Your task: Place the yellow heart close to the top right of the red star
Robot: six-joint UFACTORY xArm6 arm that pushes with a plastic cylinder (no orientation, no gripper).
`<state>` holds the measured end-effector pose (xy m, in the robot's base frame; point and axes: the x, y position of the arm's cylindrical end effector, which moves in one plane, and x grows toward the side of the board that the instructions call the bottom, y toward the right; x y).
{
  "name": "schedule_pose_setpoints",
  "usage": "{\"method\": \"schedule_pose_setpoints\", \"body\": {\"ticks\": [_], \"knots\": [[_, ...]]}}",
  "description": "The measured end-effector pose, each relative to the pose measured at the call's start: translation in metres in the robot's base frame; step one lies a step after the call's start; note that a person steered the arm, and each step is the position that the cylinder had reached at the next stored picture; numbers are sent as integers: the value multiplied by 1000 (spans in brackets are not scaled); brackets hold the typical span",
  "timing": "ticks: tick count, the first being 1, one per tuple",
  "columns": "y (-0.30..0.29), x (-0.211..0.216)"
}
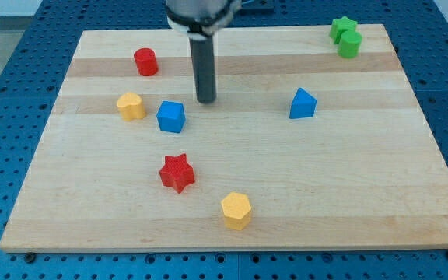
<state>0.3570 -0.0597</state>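
The yellow heart [131, 106] lies at the board's left, left of a blue cube [171, 117]. The red star [177, 173] lies lower, near the board's middle-left, well below and to the right of the heart. My tip [206, 101] rests on the board just up and right of the blue cube, to the right of the yellow heart and well above the red star. It touches no block.
A red round block [145, 61] sits at the upper left. A yellow hexagonal block [236, 210] lies below and right of the star. A blue triangular block [302, 103] is at the middle right. A green star [342, 28] and another green block [350, 44] sit at the top right corner.
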Motion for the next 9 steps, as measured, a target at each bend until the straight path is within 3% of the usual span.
{"method": "schedule_pose_setpoints", "body": {"ticks": [1, 2, 5, 7, 9], "knots": [[-57, -15], [-98, 8], [-141, 27], [-123, 69], [-56, 93]]}}
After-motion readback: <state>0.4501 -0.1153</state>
